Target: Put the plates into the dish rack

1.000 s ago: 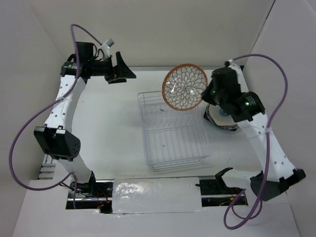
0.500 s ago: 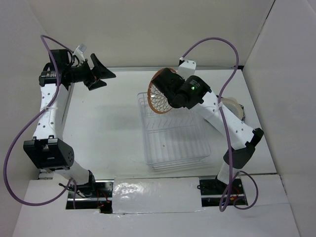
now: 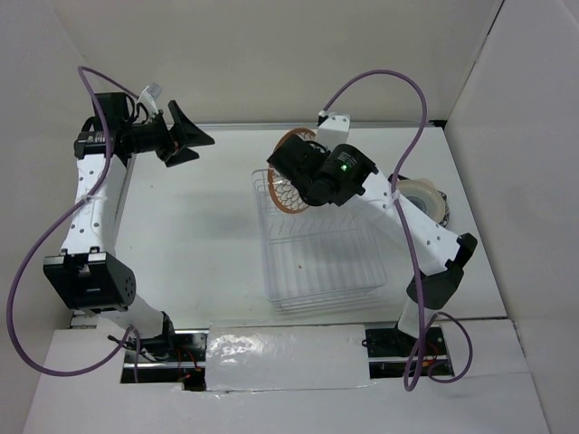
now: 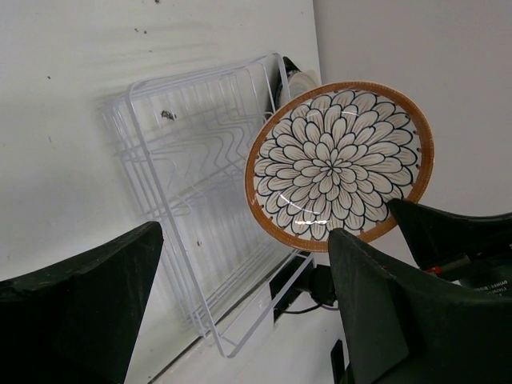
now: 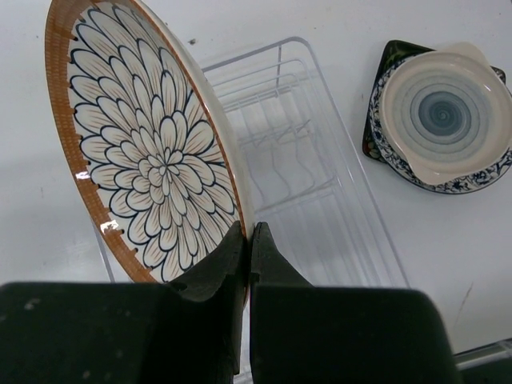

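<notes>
I see my right gripper (image 5: 250,240) clamped on the flower-patterned plate (image 5: 152,152) above the rack (image 3: 326,271); left gripper (image 3: 185,136) gapes empty

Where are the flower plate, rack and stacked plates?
flower plate (image 4: 336,164), left wrist view, centre of its face
rack (image 3: 326,262), top external view, bare wire floor
stacked plates (image 5: 442,116), right wrist view, top plate's centre

Plate (image 5: 152,152): glazed ceramic, glossy, with small bright highlights near its brown rim. Rack (image 5: 320,184): thin, smooth wire, pale and faintly shiny. Counter (image 3: 199,235): matt white, lightly speckled. Right tool (image 5: 250,240): matt black, plastic-like. Stacked plates (image 5: 440,112) by the counter's right edge: glazed, soft sheen. Sheet (image 3: 285,357) at the near edge: crinkled, shiny film.
</notes>
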Robot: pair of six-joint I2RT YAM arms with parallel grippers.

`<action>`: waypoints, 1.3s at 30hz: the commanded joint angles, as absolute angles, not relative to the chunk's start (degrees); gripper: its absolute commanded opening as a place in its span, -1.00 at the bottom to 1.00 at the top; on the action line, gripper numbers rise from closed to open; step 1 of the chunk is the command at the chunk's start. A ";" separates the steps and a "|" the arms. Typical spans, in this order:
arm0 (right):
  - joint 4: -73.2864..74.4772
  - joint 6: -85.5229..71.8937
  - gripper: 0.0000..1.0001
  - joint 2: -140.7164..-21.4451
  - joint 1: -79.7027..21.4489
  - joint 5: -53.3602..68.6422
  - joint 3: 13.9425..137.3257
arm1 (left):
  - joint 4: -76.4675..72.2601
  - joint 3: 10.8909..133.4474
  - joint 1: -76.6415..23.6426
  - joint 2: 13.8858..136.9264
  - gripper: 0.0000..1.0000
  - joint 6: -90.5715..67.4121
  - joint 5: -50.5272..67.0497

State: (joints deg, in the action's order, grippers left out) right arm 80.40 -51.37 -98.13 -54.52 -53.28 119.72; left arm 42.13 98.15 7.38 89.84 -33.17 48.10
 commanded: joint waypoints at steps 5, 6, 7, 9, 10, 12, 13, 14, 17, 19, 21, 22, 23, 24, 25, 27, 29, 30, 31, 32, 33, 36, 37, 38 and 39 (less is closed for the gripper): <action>77.97 -49.75 -1.00 -95.63 -54.85 -59.51 120.15 | 38.41 95.98 -3.30 90.78 0.95 -26.12 55.99; 76.39 -48.79 -1.00 -94.67 -54.50 -58.81 119.54 | 37.71 94.85 -4.30 91.31 0.96 -25.67 56.16; 71.50 -45.39 -1.00 -91.87 -54.23 -56.54 116.75 | 36.84 93.88 -5.52 91.58 0.96 -25.06 56.51; 64.64 -39.40 -1.00 -87.91 -53.62 -52.93 112.26 | 33.50 90.62 -5.80 91.67 0.96 -25.05 59.93; 61.64 -38.24 -1.00 -85.80 -52.48 -47.69 108.06 | 32.62 89.75 -5.80 91.84 0.96 -25.22 61.16; 54.07 -35.78 -1.00 -79.91 -50.81 -41.78 104.34 | 29.03 87.29 -6.06 91.76 0.98 -25.75 65.38; 52.40 -35.60 -1.00 -78.67 -48.97 -37.05 102.33 | 27.70 86.49 -6.59 91.76 0.98 -26.10 66.52; 51.77 -35.42 -1.00 -76.92 -48.09 -34.74 101.78 | 26.47 85.88 -6.77 91.50 0.99 -26.71 67.49; 50.89 -34.72 -1.00 -75.24 -46.15 -29.98 100.46 | 24.17 84.90 -8.78 92.54 0.99 -26.02 68.47; 50.89 -34.19 -1.00 -74.45 -45.36 -28.05 100.20 | 24.52 85.34 -9.92 93.77 0.99 -25.49 67.33; 50.36 -33.75 -1.00 -73.92 -44.39 -24.97 99.58 | 23.91 85.25 -10.46 94.48 0.99 -25.93 67.93; 50.10 -33.66 -1.00 -73.48 -44.12 -24.18 99.32 | 22.78 85.17 -10.81 95.09 0.99 -26.54 68.46; 49.75 -33.66 -1.00 -73.13 -43.51 -23.04 98.97 | 22.50 85.17 -10.98 95.27 0.99 -26.54 68.73; 49.83 -33.75 -1.00 -73.04 -43.24 -22.59 98.70 | 22.50 85.34 -11.68 95.36 0.98 -26.46 68.38; 49.92 -33.75 -1.00 -72.95 -42.89 -22.07 98.53 | 22.50 85.52 -11.95 95.36 0.99 -26.28 67.33; 49.83 -34.01 -1.00 -72.60 -42.01 -20.66 98.00 | 22.41 86.31 -12.39 95.62 0.99 -26.19 67.41; 49.13 -34.10 -1.00 -72.16 -41.05 -18.73 97.48 | 22.24 87.01 -12.83 96.15 0.99 -26.28 68.20; 48.43 -34.19 -1.00 -71.64 -40.35 -17.42 97.12 | 21.71 87.10 -13.35 96.59 0.99 -26.89 68.29; 48.43 -34.19 -1.00 -71.63 -40.34 -17.40 97.12 | 21.71 87.10 -13.36 96.59 0.96 -26.89 68.29; 48.25 -34.45 -1.00 -71.72 -40.08 -16.88 97.03 | 21.19 87.10 -13.62 96.77 0.92 -26.98 68.38; 48.34 -34.71 -1.00 -71.72 -39.56 -16.27 97.12 | 21.01 87.01 -14.23 96.94 0.86 -27.24 68.47; 48.51 -34.89 -1.00 -71.72 -38.94 -16.09 97.03 | 19.69 86.57 -15.38 97.21 0.49 -28.56 67.85; 48.43 -34.89 -1.00 -71.72 -38.67 -15.65 96.86 | 19.43 86.49 -15.38 97.21 0.32 -28.74 67.76; 48.25 -34.89 -1.00 -71.72 -38.50 -15.21 96.51 | 18.73 86.40 -15.55 97.12 0.23 -29.18 67.76; 47.73 -35.07 -1.00 -71.37 -38.24 -14.68 96.16 | 18.55 86.31 -15.56 97.21 0.14 -29.70 67.94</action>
State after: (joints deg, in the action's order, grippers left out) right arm 59.22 -32.88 -75.20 -38.96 -17.04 95.29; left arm 22.11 85.03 -14.98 97.17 -28.75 65.71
